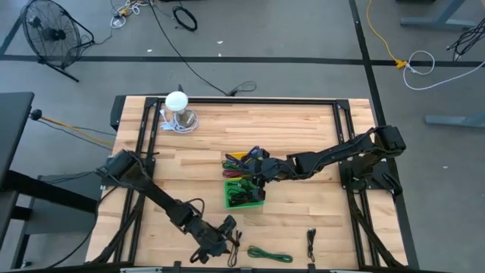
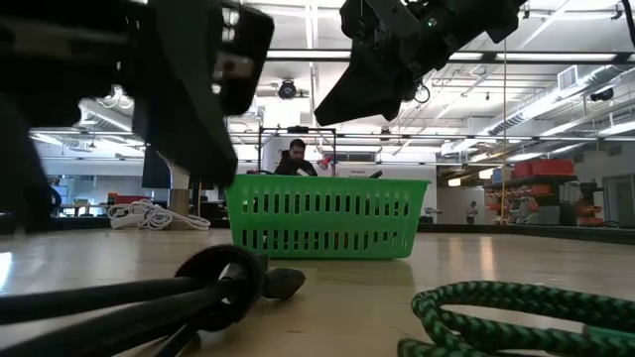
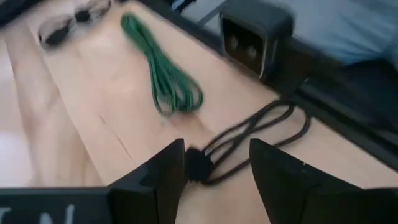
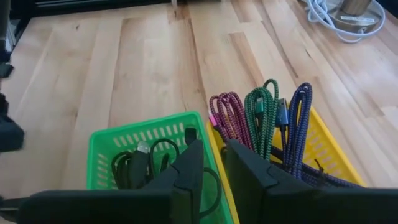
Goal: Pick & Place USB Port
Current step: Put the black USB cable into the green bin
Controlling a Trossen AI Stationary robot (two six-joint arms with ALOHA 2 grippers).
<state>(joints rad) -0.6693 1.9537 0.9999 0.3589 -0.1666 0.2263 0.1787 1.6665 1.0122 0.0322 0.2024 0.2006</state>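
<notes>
Biggest risk I see: the left gripper (image 3: 211, 171), fingers apart, straddles the black USB cable (image 3: 249, 140) lying loose on the worktop (image 3: 93, 112) near the front edge, so pinching one strand probably drags the coil instead of lifting it.

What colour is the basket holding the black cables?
Green basket, clearest in the right wrist view.
</notes>
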